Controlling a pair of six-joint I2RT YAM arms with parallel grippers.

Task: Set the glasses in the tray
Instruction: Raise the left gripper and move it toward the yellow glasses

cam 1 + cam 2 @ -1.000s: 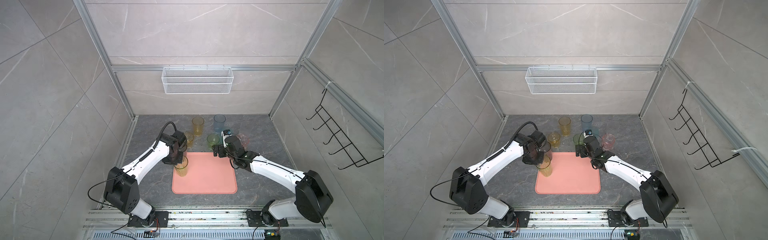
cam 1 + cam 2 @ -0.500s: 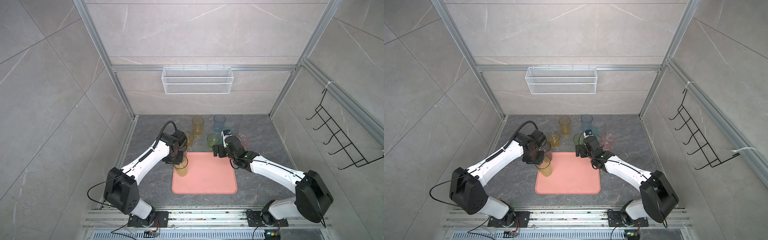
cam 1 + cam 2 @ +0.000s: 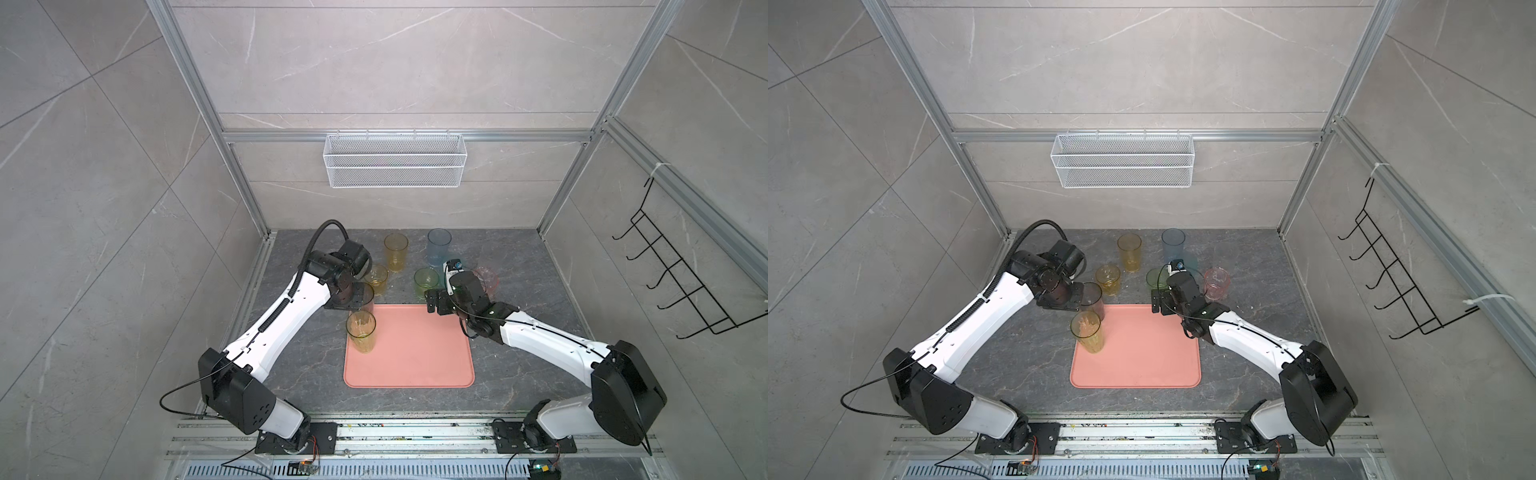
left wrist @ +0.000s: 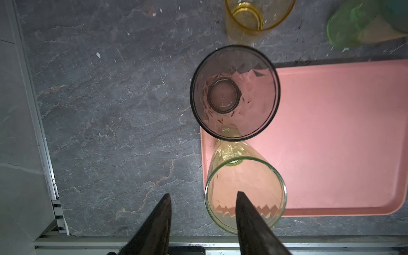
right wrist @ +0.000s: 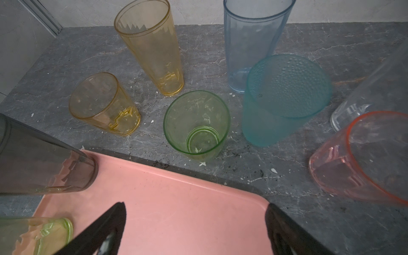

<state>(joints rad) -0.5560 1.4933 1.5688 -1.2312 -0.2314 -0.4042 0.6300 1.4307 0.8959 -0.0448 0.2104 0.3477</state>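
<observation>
While its middle lies bare, tray (image 3: 415,353) holding smoky tumbler (image 4: 235,92), yellow-green tumbler (image 3: 361,337)

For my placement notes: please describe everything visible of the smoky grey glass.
The smoky grey glass is a tall, translucent tumbler with faceted walls, a dark rim and a round flat base. It is empty and stands upright, mouth up, on the far-left corner of the tray, close beside the yellow-green glass; contact between them is unclear.
</observation>
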